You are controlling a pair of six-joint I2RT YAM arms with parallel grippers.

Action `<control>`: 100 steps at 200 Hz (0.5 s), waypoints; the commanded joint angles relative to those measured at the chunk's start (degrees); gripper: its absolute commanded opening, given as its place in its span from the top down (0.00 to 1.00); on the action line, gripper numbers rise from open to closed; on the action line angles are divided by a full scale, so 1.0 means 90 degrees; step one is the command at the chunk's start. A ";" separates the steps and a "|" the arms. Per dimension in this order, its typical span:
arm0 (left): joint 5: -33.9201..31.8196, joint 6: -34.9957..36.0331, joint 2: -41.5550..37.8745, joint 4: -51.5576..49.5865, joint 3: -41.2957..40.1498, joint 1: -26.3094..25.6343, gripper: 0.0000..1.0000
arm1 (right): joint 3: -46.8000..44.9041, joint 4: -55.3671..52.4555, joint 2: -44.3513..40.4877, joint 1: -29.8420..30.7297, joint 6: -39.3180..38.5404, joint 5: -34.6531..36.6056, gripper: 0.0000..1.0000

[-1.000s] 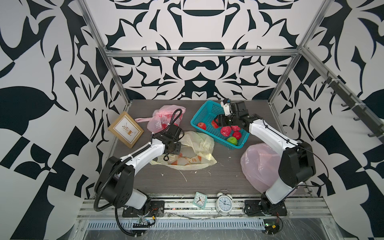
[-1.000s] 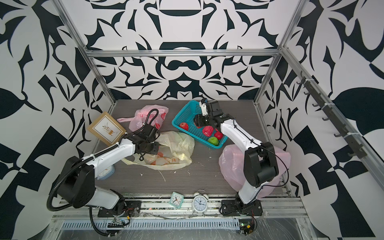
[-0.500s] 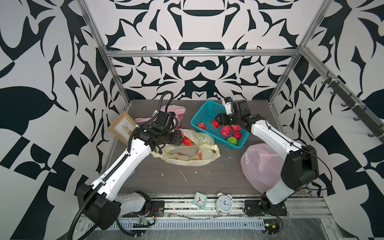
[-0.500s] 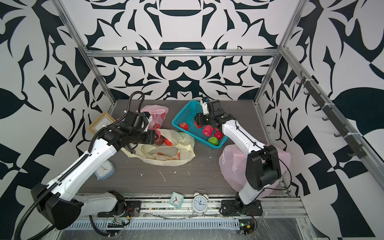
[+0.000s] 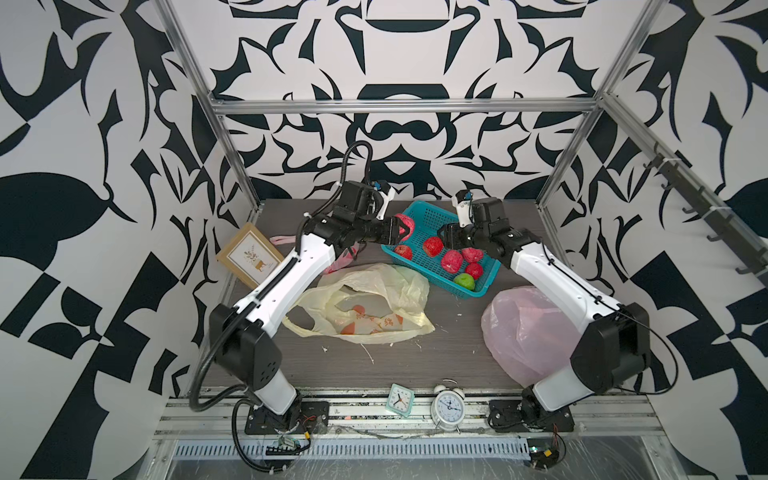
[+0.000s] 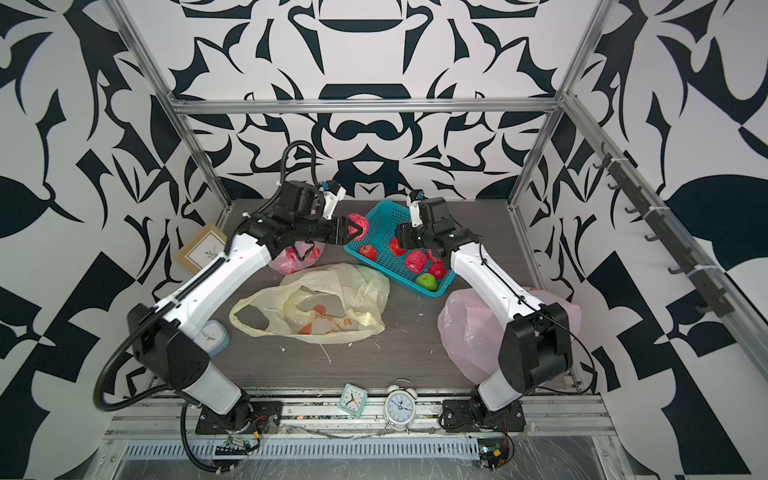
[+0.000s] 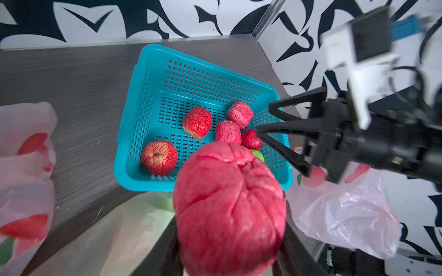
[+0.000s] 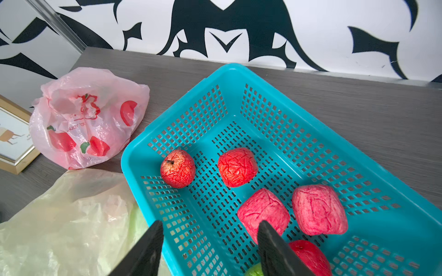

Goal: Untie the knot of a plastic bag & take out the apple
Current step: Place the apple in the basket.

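My left jaws clamp the wrinkled red apple (image 7: 229,210) over the teal basket (image 7: 130,133) rim; my right jaws hang apart, empty. Released here, it might bounce onto the counter (image 5: 415,365).

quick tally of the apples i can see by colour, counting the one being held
red apples: 6 (5 in the basket, plus the held apple in the left gripper)
green apple: 1
total: 7

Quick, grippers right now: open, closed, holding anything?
Left gripper: closed on a red apple.
Right gripper: open, empty, over the blue basket.
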 commanded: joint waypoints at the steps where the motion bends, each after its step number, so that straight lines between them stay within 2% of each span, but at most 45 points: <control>1: 0.0167 0.0313 0.0949 -0.0020 0.0751 -0.0057 0.58 | -0.0087 -0.0154 -0.0400 -0.0010 -0.0078 0.0281 0.35; 46: -0.0129 0.0561 0.3070 -0.0481 0.2621 -0.0250 0.55 | -0.0322 -0.0231 -0.0955 -0.0010 -0.0078 0.0405 0.35; 62: -0.0352 0.0657 0.3612 -0.0817 0.3182 -0.0330 0.51 | -0.0394 -0.0230 -0.1095 -0.0011 -0.0099 0.0470 0.35; 81: -0.0587 0.0741 0.4032 -0.1093 0.3541 -0.0400 0.45 | -0.0444 -0.0240 -0.1191 -0.0011 -0.0107 0.0512 0.35; 100: -0.0599 0.0747 0.4193 -0.1106 0.3552 -0.0429 0.43 | -0.0466 -0.0259 -0.1234 -0.0011 -0.0107 0.0503 0.35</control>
